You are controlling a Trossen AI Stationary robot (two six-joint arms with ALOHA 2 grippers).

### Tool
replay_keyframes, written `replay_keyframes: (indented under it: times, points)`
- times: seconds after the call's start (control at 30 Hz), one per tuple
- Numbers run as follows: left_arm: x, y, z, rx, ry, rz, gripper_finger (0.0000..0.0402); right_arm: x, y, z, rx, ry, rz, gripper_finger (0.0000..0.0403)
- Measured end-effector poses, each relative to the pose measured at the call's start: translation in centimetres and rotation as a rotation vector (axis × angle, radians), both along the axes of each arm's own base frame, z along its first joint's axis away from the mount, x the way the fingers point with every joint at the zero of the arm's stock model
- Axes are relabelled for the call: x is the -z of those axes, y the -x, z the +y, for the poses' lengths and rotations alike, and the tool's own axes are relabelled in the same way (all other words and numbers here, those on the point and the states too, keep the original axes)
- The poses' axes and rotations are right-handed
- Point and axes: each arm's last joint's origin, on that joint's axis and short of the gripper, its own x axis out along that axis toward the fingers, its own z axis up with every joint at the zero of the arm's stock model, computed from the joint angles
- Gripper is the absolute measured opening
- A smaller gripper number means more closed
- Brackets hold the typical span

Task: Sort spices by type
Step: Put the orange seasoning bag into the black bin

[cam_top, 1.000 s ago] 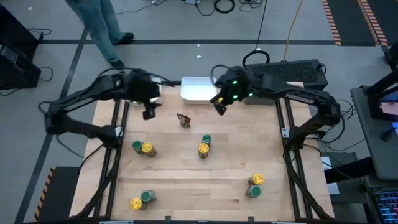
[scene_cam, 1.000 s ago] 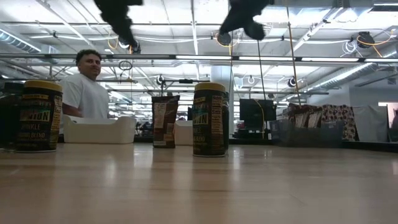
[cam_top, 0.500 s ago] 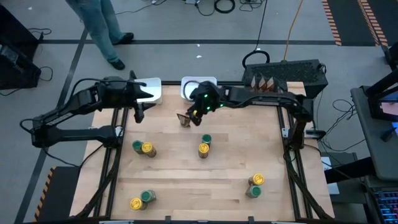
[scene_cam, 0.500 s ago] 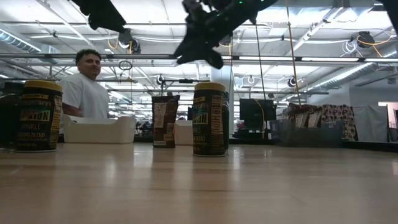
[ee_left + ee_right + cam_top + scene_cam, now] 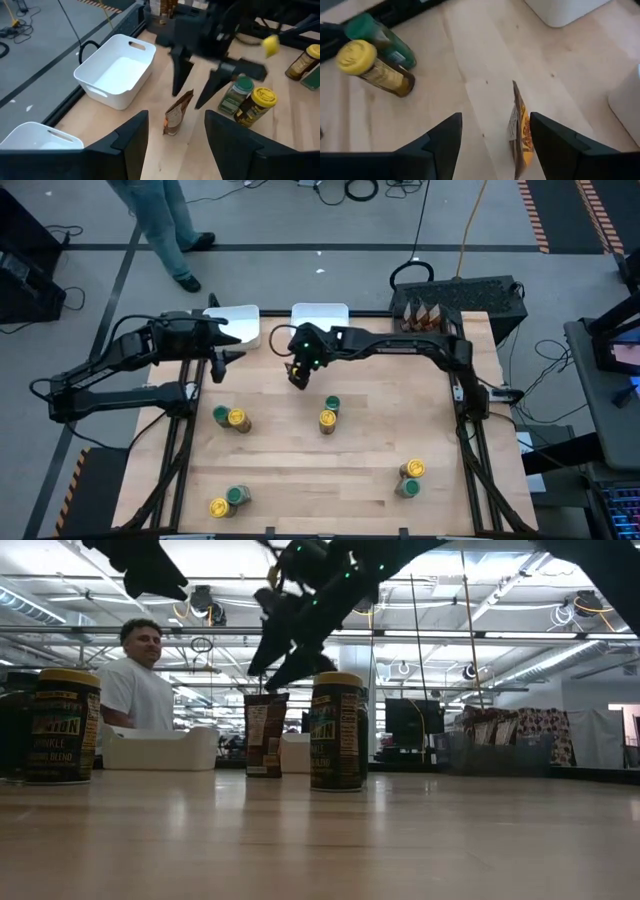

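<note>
Right gripper (image 5: 297, 374): hovering over the packet (image 5: 176, 114), fingers (image 5: 442, 145) standing spread on either side of it, not touching it.
Packet: standing upright on the table (image 5: 370, 450), toward 12 o'clock of the board, just at 6 o'clock of the white trays (image 5: 320, 318).
Left gripper (image 5: 218, 366): hanging at about 10 o'clock of the table, fingers (image 5: 131, 137) parted, holding nothing.
Jars: sitting in yellow-and-green pairs: one pair (image 5: 329, 412) near the middle, one (image 5: 230, 418) at 9 o'clock, one (image 5: 228, 501) at 7 o'clock, one (image 5: 409, 477) at 4 o'clock.
Person (image 5: 137, 675): showing beyond the table's far edge.
</note>
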Motion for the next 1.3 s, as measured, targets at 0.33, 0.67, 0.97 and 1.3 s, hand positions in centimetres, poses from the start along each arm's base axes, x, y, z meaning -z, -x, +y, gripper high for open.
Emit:
replay_keyframes:
  times: [0.33,0.67,0.97,1.3]
  points:
    - [0.0,0.0,0.0,0.003,-0.003,-0.004,0.0199,3.4,-1.1,0.4,0.024,0.084,0.086,0.0204]
    - [0.0,0.0,0.0,0.006,-0.007,-0.002,0.0199,5.6,-1.5,0.2,0.049,0.054,0.128,0.0157]
    - [0.0,0.0,0.0,0.005,-0.007,-0.002,0.0199,5.6,-1.5,0.2,0.048,0.048,0.121,0.001]
    - [0.0,0.0,0.0,0.005,-0.006,-0.002,0.0199,1.5,-0.8,-0.3,0.095,-0.011,0.064,0.0003]
